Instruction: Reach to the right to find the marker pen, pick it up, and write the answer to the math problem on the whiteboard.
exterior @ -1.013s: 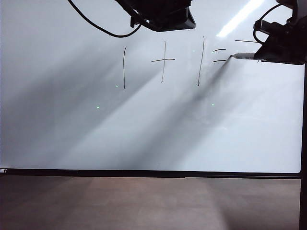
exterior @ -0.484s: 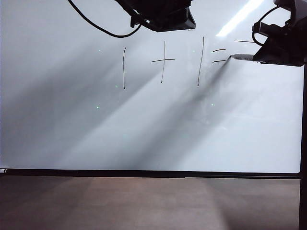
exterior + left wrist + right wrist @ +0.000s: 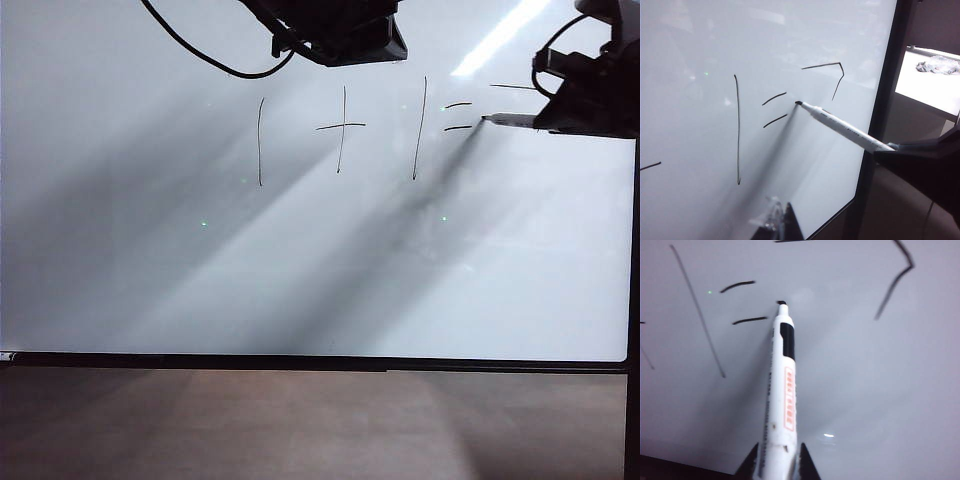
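Since a second ago the right gripper [image 3: 545, 120] has shifted slightly toward the right edge of the exterior view, and the pen's [image 3: 510, 120] tip with it, from about touching the lower dash to just right of it.

In the exterior view the pen lies nearly level, its long axis running left to right, dark tip pointing left at the equals sign. It juts out ahead of the right gripper [image 3: 775, 467], whose two dark fingers [image 3: 749, 466] are clamped on the rear of the barrel. The tip sits at the board [image 3: 300, 280], just right of the two dashes of the problem [image 3: 340, 128].

Only part of the answer [image 3: 832, 75] is drawn: a top stroke and a slanted stroke down from its right end, above and right of the tip.

The left gripper [image 3: 780, 225] hangs near the top middle of the board, holding nothing; its jaws are closed.
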`<act>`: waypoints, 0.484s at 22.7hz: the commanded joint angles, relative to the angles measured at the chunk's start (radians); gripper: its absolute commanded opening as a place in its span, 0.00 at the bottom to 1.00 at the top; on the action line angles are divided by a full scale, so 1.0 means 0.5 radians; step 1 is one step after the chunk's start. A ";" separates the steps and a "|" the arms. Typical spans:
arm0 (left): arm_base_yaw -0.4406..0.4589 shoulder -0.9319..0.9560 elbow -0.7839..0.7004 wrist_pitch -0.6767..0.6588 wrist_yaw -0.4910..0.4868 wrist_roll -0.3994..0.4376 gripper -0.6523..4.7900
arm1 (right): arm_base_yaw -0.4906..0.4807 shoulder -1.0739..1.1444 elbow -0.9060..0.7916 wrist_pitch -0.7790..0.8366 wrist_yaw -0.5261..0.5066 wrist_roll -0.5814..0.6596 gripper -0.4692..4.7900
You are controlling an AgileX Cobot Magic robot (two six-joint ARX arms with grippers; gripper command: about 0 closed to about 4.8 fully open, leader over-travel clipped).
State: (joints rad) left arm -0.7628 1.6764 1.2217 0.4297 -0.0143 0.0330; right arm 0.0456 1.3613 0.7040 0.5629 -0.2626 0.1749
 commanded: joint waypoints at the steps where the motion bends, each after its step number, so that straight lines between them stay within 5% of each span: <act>1: -0.005 -0.007 0.008 0.024 0.006 0.008 0.11 | -0.061 -0.006 0.021 0.027 0.109 0.018 0.08; 11: -0.005 -0.007 0.008 0.024 0.006 0.008 0.11 | -0.189 -0.007 0.020 0.015 0.046 0.019 0.08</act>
State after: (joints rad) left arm -0.7631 1.6764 1.2217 0.4297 -0.0147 0.0330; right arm -0.0326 1.3594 0.7040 0.5541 -0.3038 0.1711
